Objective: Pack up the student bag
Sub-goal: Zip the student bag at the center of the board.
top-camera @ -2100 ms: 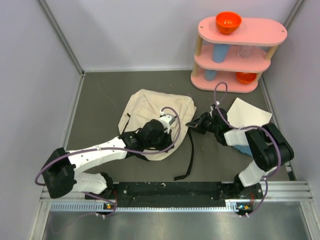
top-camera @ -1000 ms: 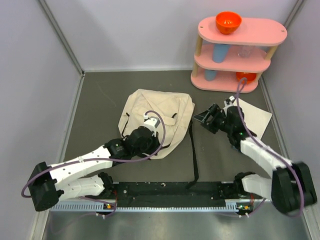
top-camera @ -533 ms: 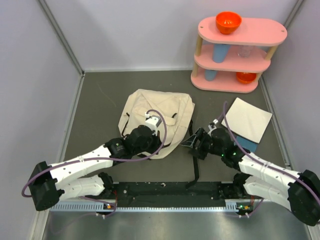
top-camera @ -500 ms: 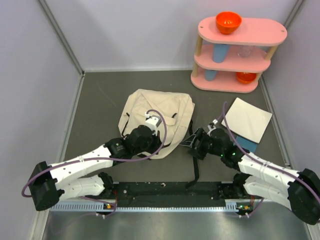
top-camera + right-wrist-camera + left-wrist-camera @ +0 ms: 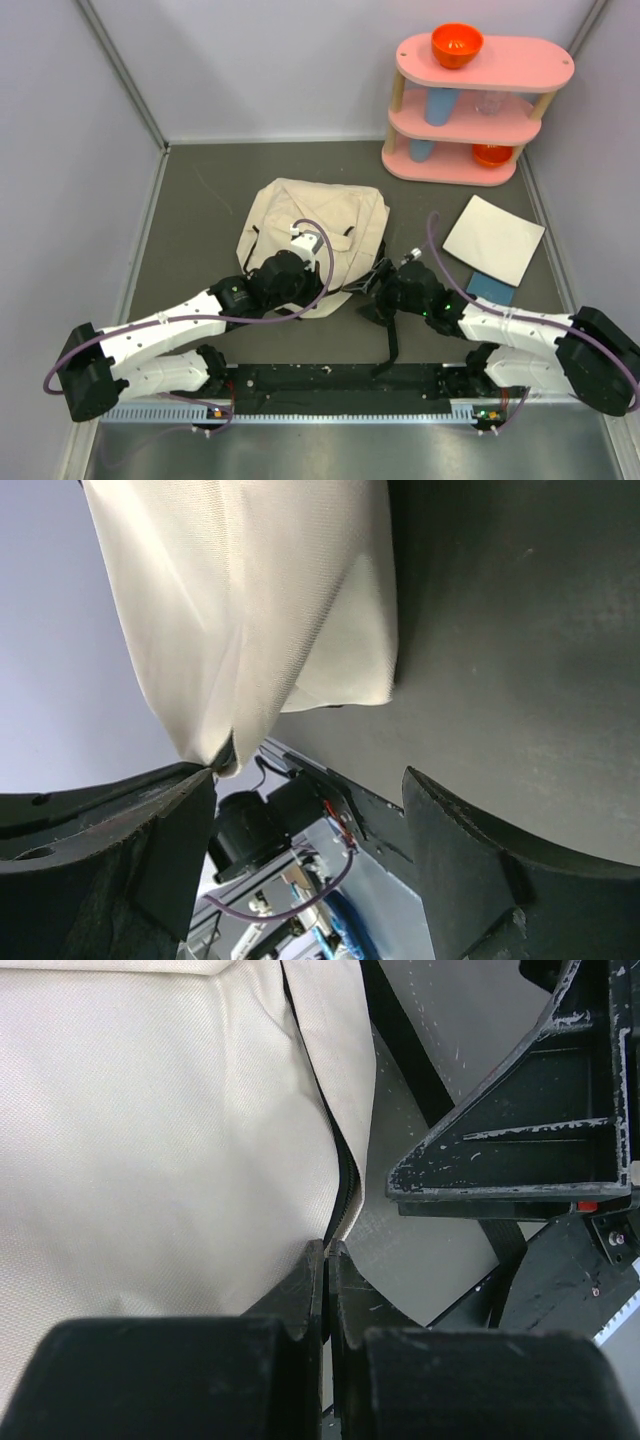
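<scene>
The student bag [image 5: 312,228] is a cream canvas backpack lying flat in the middle of the table. My left gripper [image 5: 323,290] is at its lower right corner, shut on the bag's zipper edge [image 5: 345,1185], with a sliver of cream cloth between the tips [image 5: 327,1250]. My right gripper [image 5: 372,293] comes in low from the right, open, at the same corner. In the right wrist view its jaws [image 5: 310,780] stand wide apart. One finger [image 5: 190,800] touches the hanging cloth [image 5: 250,610]; nothing lies between the fingers.
A black strap [image 5: 390,335] trails from the bag toward the near edge. A white sheet [image 5: 494,240] and a blue flat thing [image 5: 490,287] lie at the right. A pink shelf [image 5: 480,100] with orange bowls [image 5: 457,43] and a blue cup [image 5: 440,105] stands back right.
My right arm has swung down and left from the bag's right edge to the bag's lower right corner, now open. The left arm and the bag have shifted slightly.
</scene>
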Robot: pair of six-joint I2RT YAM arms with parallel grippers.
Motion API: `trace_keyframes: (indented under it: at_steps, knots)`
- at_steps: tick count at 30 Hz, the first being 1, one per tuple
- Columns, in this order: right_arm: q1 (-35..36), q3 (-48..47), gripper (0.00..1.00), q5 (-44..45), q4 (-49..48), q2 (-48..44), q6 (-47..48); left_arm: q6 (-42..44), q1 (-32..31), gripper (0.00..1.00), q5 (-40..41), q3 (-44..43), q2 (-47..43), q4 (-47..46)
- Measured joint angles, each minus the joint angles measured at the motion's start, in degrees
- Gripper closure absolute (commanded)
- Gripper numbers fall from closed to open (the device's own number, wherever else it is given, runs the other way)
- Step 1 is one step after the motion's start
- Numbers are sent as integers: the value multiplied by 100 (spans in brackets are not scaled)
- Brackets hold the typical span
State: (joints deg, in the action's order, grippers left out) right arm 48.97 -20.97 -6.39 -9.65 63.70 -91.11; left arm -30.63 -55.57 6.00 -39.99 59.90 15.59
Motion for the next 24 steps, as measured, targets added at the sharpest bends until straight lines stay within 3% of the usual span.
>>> trace_keyframes:
  at_steps: [7,10,11,14,19,24]
  knots:
    - [79,-260,27,79,-354,400,-295,37,-2,100,7,0,0,-13]
    - [81,-310,50,98,-605,627,-374,52,0,100,4,0,0,-15]
    - [81,-343,67,103,-734,758,-424,55,-2,100,2,0,0,-15]
    - [81,-420,100,109,-1167,1121,-553,57,-2,100,0,0,0,-17]
    - [-105,-420,100,17,-1506,1261,-544,59,-2,100,11,0,-4,-15]
    - [-791,-348,100,-361,-1467,1113,-243,61,0,100,197,4,-94,-57]
